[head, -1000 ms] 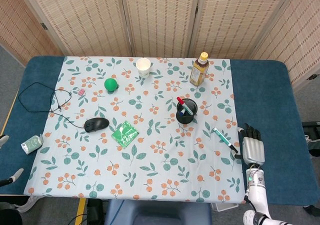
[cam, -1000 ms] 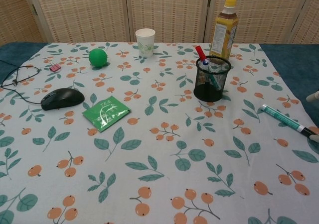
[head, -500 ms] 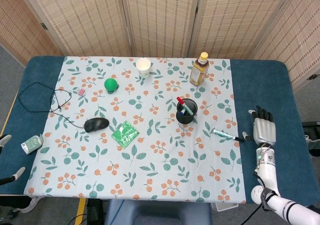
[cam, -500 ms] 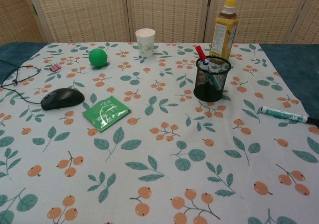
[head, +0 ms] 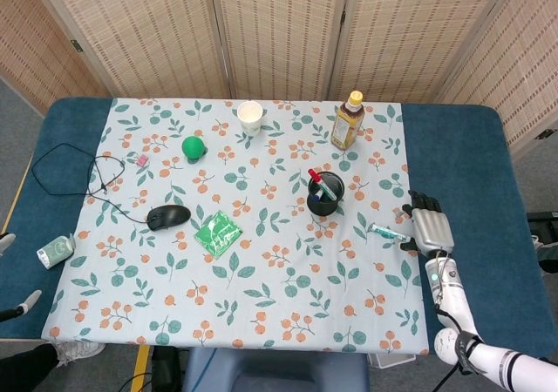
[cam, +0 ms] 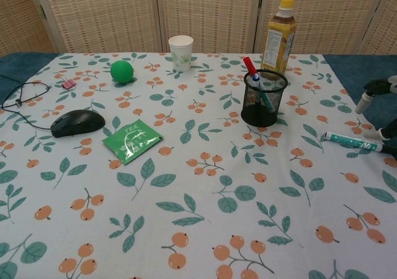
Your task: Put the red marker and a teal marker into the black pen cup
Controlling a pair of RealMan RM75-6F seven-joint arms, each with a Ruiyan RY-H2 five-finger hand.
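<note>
A table [head: 453, 148] covered in blue fabric is carrying a pale cloth [head: 261, 270] printed with leaves and orange berries, and a woven folding screen [head: 279, 26] is standing behind it. Near the middle right of the cloth, a black mesh pen cup [head: 326, 194] is standing upright, and a red marker [cam: 250, 65] is leaning inside it with its tip rising above the rim. At least one other pen with a blue end is sitting in the cup beside it. A teal marker [cam: 353, 142] is lying flat near the right edge of the cloth, well apart from the cup.

The robot's right hand [head: 426, 226] is hovering at that right edge, just beside the far end of the teal marker. Its fingers [cam: 377, 87] are spread apart and are holding nothing; whether a fingertip is touching the marker is unclear. The left hand's fingertips are appearing at the far left edge of the head view.

Elsewhere on the cloth, an amber drink bottle [head: 346, 122] with a yellow cap is standing behind the cup, a white paper cup [head: 250, 116] is sitting near the back centre, and a green ball [head: 193, 147] is resting to its left. A black computer mouse [head: 168, 217] is lying on the left side with its cable [head: 61, 170] looping off onto the blue fabric, and a green packet [head: 216, 233] is lying flat next to it.
</note>
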